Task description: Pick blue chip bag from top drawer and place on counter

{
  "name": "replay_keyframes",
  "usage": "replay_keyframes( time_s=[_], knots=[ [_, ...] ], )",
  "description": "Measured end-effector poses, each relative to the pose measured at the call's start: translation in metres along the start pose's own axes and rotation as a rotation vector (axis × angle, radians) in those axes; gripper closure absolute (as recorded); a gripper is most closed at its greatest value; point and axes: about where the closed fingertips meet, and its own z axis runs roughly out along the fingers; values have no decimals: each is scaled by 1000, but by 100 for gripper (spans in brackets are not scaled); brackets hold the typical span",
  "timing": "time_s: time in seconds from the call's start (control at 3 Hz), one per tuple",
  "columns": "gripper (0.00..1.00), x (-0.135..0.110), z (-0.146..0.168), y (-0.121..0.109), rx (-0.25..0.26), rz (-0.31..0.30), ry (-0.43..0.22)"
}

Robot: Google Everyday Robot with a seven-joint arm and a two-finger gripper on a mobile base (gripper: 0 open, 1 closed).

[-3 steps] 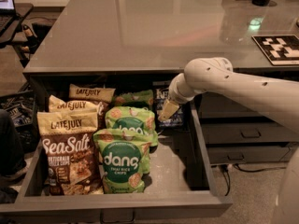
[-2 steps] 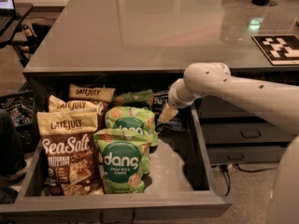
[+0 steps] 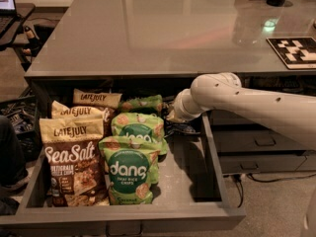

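The top drawer (image 3: pixel 183 181) is pulled open below the counter (image 3: pixel 163 28). The blue chip bag (image 3: pixel 184 129) lies at the drawer's back right, dark and mostly hidden under my arm. My gripper (image 3: pixel 173 115) reaches in from the right and sits low, right over the bag's left end, next to the back green bag. I cannot tell whether it touches the bag.
Green "dang" bags (image 3: pixel 129 171) stand in the drawer's middle and brown "Late July" bags (image 3: pixel 73 157) on its left. Narrower drawers with handles (image 3: pixel 261 142) are on the right. A black-and-white marker board (image 3: pixel 296 51) lies on the counter's right side.
My gripper has shifted slightly to the left and down over the drawer's back right corner. The green and brown bags have not moved.
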Motion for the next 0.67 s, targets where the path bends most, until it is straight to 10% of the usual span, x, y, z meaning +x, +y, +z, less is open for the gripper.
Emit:
replay_keyframes(
  time_s=[0.67],
  knots=[
    [100, -17, -20, 19, 37, -67, -41]
  ],
)
